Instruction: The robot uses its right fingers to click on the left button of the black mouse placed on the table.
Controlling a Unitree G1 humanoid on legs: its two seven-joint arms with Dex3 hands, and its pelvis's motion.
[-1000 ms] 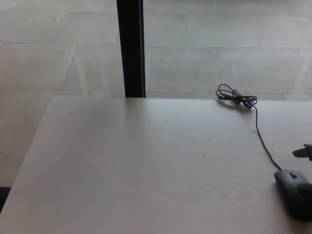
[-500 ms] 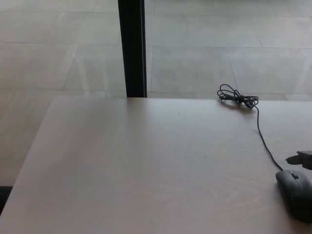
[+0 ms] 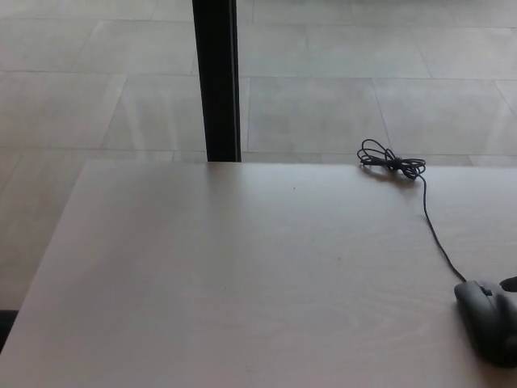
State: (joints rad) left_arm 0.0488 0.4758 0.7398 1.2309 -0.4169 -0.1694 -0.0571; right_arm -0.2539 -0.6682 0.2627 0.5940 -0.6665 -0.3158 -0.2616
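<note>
The black mouse lies on the pale wooden table at the lower right, partly cut off by the picture's edge. Its thin black cable runs back to a bundled coil near the table's far edge. Of my right hand only a small dark tip shows at the right edge, just right of the mouse's front end and close above the table. Whether it touches the mouse cannot be told. My left hand does not show.
A black vertical post stands behind the table's far edge. Beyond it lies a grey tiled floor. The table's left edge runs diagonally down to the lower left.
The dark tip of my right hand has dropped lower and drawn towards the right edge, so less of it shows. The mouse and cable have stayed put.
</note>
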